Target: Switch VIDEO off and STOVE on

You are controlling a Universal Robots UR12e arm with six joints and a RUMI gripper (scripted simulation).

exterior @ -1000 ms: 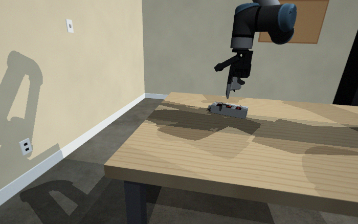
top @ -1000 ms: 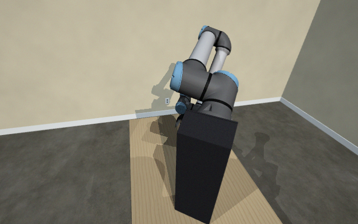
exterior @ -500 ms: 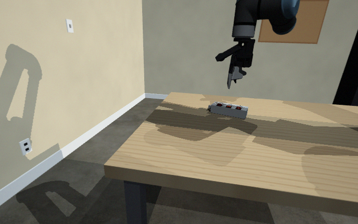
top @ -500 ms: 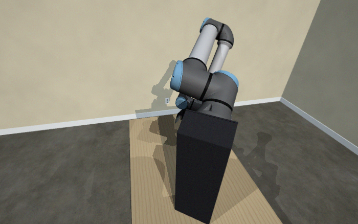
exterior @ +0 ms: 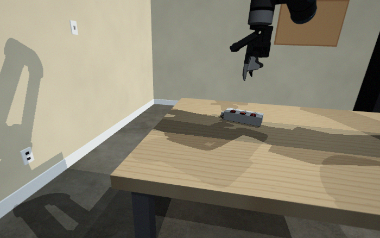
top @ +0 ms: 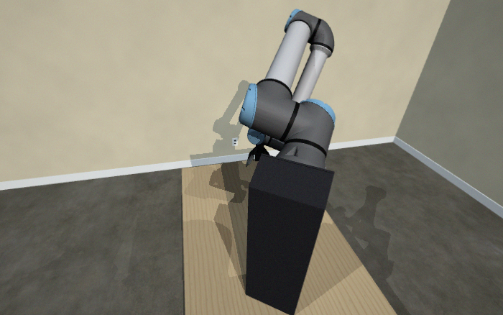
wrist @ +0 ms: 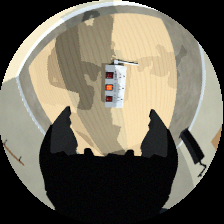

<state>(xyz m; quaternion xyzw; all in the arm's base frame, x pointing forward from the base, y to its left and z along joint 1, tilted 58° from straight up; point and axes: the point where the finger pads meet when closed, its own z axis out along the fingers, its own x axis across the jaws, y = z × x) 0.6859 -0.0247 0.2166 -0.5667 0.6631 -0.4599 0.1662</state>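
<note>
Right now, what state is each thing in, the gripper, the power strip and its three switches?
gripper: open, empty, raised well above the strip.
power strip: flat on the table, switches facing up.
middle switch: glows brightest, apparently on.
two outer switches: darker red, apparently off; labels unreadable.

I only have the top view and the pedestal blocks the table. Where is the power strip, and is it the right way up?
Observer: In the exterior view the power strip lies flat on the table, switches facing up.
Operator: Is the claw touching it?
Observer: No, the claw hangs well above it, open and empty.
Operator: Which switches are lit?
Observer: In the wrist view only the middle switch glows bright orange; the labels are too small to read.
</note>
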